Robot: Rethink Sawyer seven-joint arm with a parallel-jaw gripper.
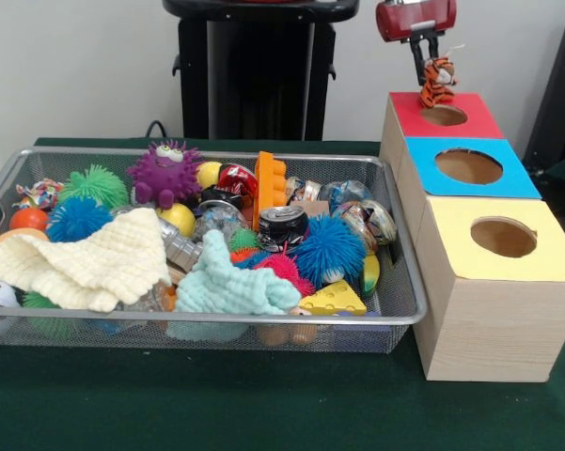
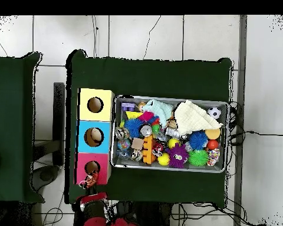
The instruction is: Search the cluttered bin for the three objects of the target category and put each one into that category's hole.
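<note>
The fingers point(image 1: 436, 58) hang from the red wrist above the red-topped box point(image 1: 470, 120) and are clamped on a small plush tiger point(image 1: 437, 81), which dangles over the edge of that box's round hole point(image 1: 444, 116), its feet just at the rim. In the overhead view the tiger point(image 2: 91, 179) sits at the edge of the same hole point(image 2: 92, 168).

Beyond the red-topped box from the fingers, in one row and touching one another, stand the blue-topped box point(image 1: 475, 167) and the yellow-topped box point(image 1: 501, 240), each with its own round hole.

The wire mesh bin point(image 1: 406, 313) rests on the green bench point(image 1: 263, 404) well to one side of the fingers, just beside the row of boxes. It is heaped with clutter: a cream knitted cloth point(image 1: 85, 261), a pale mint cloth point(image 1: 230, 287), a purple spiky monster toy point(image 1: 165, 173), a blue spiky ball point(image 1: 329, 250), a green spiky ball point(image 1: 96, 185), an orange toy block point(image 1: 270, 185), a crushed drink can point(image 1: 282, 225), and a yellow cheese wedge point(image 1: 333, 300).
</note>
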